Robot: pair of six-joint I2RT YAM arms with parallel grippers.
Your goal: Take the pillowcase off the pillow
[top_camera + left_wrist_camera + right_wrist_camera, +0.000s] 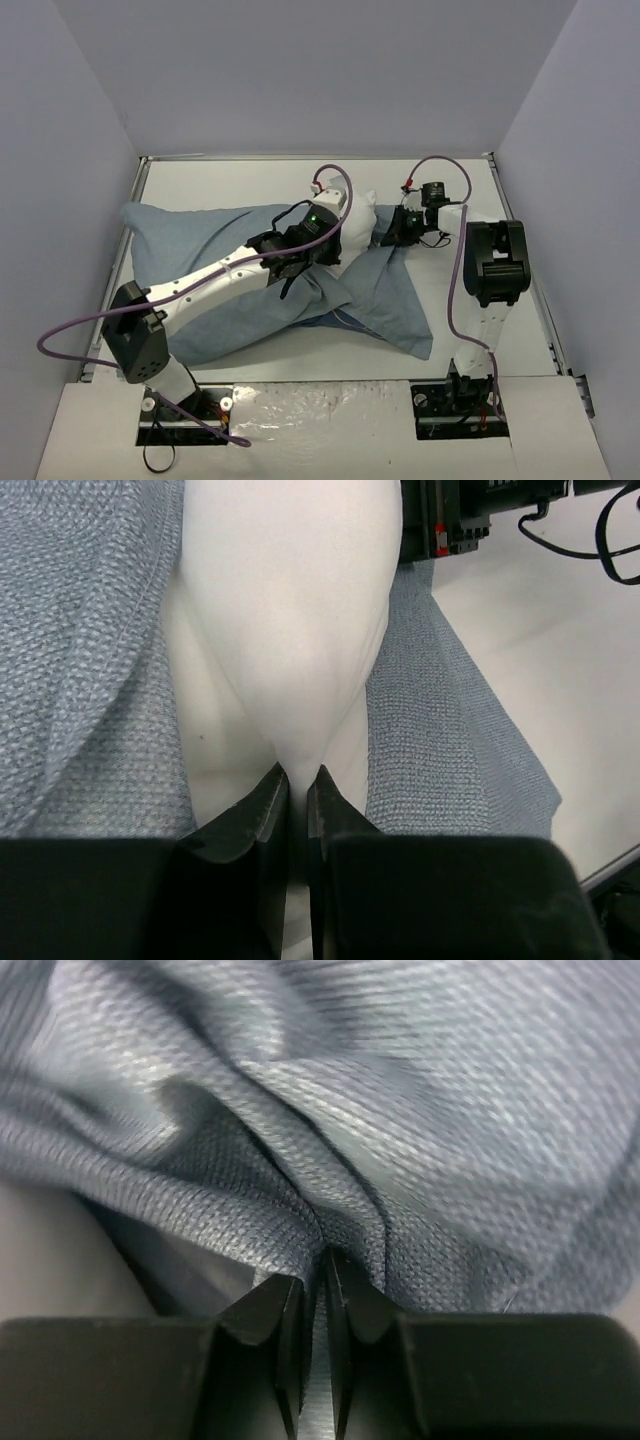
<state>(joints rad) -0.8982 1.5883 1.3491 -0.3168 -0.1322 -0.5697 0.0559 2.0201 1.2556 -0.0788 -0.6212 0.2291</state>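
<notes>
Here we have the left hand [298,780] closed tight on a fold of the white pillow [290,610], its fingers nearly meeting around the fabric. The right hand [312,1278] is likewise pinched down on a bunch of the blue pillowcase [420,1110]. From above, the pillowcase sprawls across the bench [230,180] from the left toward the near right, and the pillow pokes out of it at the far middle, between our two hands.
</notes>
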